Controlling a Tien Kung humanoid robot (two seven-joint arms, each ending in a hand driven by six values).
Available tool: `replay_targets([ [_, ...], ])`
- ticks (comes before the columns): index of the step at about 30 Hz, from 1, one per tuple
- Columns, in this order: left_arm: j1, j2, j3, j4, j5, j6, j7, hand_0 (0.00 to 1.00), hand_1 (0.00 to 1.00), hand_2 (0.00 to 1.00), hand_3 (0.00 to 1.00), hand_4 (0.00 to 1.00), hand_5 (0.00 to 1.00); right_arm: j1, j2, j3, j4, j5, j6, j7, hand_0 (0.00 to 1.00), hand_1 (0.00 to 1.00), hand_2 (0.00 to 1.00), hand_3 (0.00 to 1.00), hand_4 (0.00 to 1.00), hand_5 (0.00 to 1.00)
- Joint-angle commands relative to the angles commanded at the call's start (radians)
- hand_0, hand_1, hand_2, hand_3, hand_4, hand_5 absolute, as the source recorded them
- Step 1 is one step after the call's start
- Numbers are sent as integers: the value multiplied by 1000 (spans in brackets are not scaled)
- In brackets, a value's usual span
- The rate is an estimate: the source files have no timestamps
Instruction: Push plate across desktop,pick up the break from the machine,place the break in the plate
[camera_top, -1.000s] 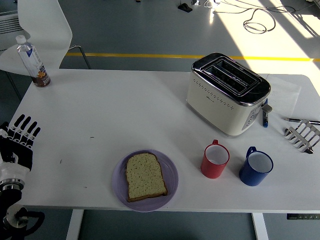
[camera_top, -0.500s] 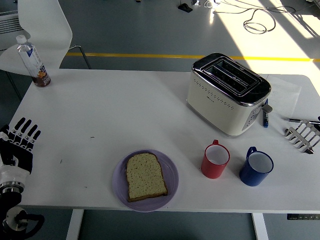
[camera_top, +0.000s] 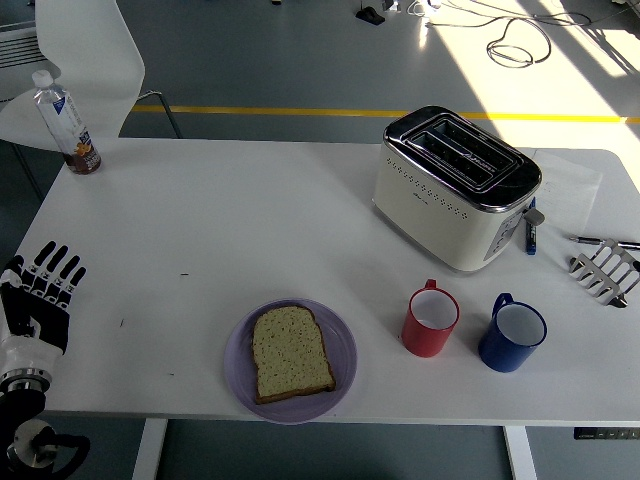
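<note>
White table (camera_top: 200, 230), bread (camera_top: 289, 352) on plate (camera_top: 343, 345), toaster (camera_top: 455, 185) w/ empty slots

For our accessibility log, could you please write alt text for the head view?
A slice of bread lies on a purple plate near the white table's front edge, with a toaster and two mugs to the right. The left hand hovers open at the left edge.

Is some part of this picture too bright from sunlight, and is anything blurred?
Head view: strong sunlight washes out the floor at top right and brightens the table's far right corner; the toaster's chrome top shows glare; the bread and cups look sharp.
</note>
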Motion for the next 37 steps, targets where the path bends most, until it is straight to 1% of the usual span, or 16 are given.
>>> replay_targets([
  [4,2,0,-3,-2,2,0,5,792,773,809,724,529,998,-3,3,3,-4,0,-2,0,787,750,775,761,558,559],
  [8,7,0,-6,-10,10,2,25,795,779,812,728,529,998,-5,6,6,-6,0,-3,0,783,748,775,762,559,560],
  [10,7,0,-14,-25,28,5,70,795,779,812,728,529,998,-6,7,7,-9,-1,-4,0,783,748,775,762,559,560],
  [12,5,0,-20,-32,36,1,99,795,779,812,728,529,998,-5,9,7,-12,-2,-5,0,783,748,775,762,559,560],
  [19,0,0,-43,-46,43,1,149,793,781,819,731,529,998,0,15,1,-20,-8,-4,-1,782,747,773,762,559,560],
  [24,-6,0,-51,-58,45,1,174,793,781,819,732,530,998,1,15,1,-21,-9,-2,0,781,746,772,761,559,560],
  [28,-10,1,-58,-63,56,6,208,795,781,819,734,529,998,1,15,2,-23,-9,1,-1,781,744,769,761,559,560],
  [31,-10,0,-62,-65,61,6,217,795,781,819,734,529,998,0,15,2,-23,-10,1,-1,781,744,769,761,559,560],
  [37,-8,0,-68,-67,60,5,213,797,782,821,735,525,998,0,15,1,-28,-11,3,-3,780,742,766,759,559,558],
])
